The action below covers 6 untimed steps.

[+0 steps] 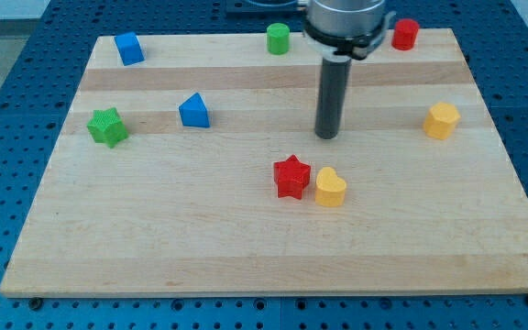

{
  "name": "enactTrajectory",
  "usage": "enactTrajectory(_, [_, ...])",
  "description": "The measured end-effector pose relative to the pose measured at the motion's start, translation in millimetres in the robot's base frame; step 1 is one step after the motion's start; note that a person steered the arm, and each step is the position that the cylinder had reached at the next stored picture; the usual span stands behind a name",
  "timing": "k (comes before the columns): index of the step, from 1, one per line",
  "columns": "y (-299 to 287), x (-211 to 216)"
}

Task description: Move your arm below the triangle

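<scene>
Resting my tip (326, 136) on bare surface (246, 247), well right of blue triangle (193, 111), beyond red star (291, 177); gripless tool, holding nothing.

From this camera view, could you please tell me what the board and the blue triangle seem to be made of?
The board: pale wood, matte, judging by its grain and plank bands. The blue triangle: probably plastic, uniformly coloured with a slight sheen; I cannot be sure.

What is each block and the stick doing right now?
Blue triangle: alone, untouched.
My tip: on the board, right of the triangle, touching no block.
Red star: close beside the yellow heart.
Green star: alone.
Blue cube, green cylinder, red cylinder, yellow hexagon: standing apart.
</scene>
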<state>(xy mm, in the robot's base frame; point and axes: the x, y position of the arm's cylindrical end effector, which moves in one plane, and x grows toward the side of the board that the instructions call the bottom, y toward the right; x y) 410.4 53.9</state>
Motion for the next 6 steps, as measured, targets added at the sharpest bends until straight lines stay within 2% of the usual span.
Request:
enactTrajectory(1, [-28,0])
enactTrajectory(3, [-33,0])
enactTrajectory(6, [-128,4])
